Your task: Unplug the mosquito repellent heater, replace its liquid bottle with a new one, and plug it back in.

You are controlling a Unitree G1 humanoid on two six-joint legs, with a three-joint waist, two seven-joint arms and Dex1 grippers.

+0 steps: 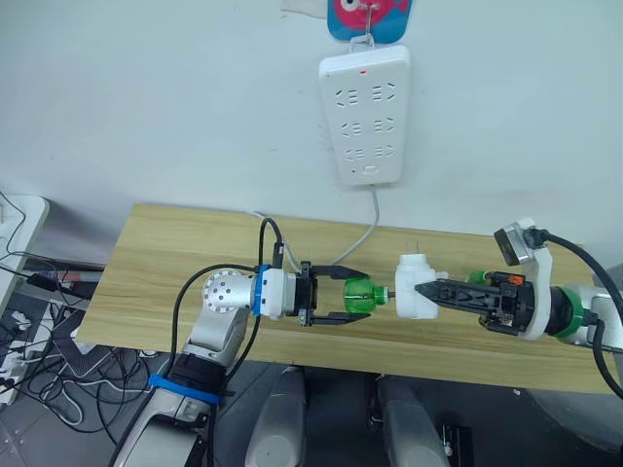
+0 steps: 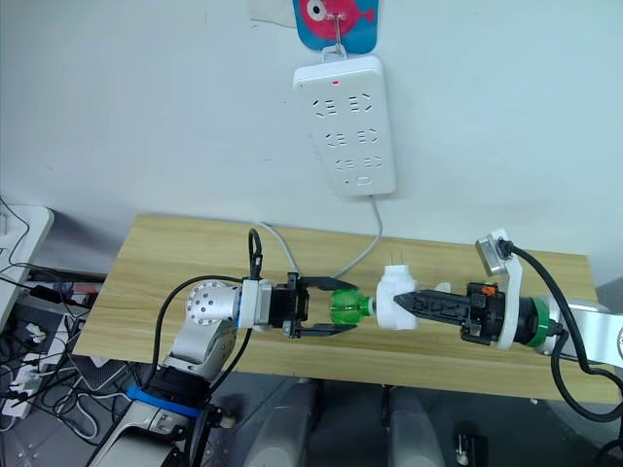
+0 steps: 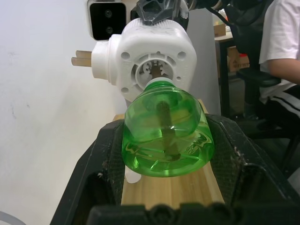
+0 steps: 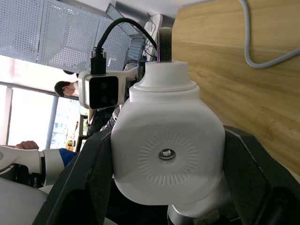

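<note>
Above the wooden table [image 1: 175,263], my two grippers face each other. My left gripper [image 1: 341,298] is shut on a green liquid bottle [image 1: 364,295], held sideways. The bottle's neck points into the open socket of the mosquito repellent heater [image 1: 419,286], a white rounded unit with two prongs sticking up. My right gripper [image 1: 438,292] is shut on the heater. In the left wrist view the green bottle [image 3: 165,133] has its neck at the heater's socket [image 3: 152,61]. The right wrist view looks at the heater's round vent [image 4: 167,154].
A long white power strip [image 1: 364,115] hangs on the wall above the table, its grey cord [image 1: 362,233] trailing down onto the wood. Cables lie on the floor at the left. A seated person [image 3: 281,51] is in the background of the left wrist view.
</note>
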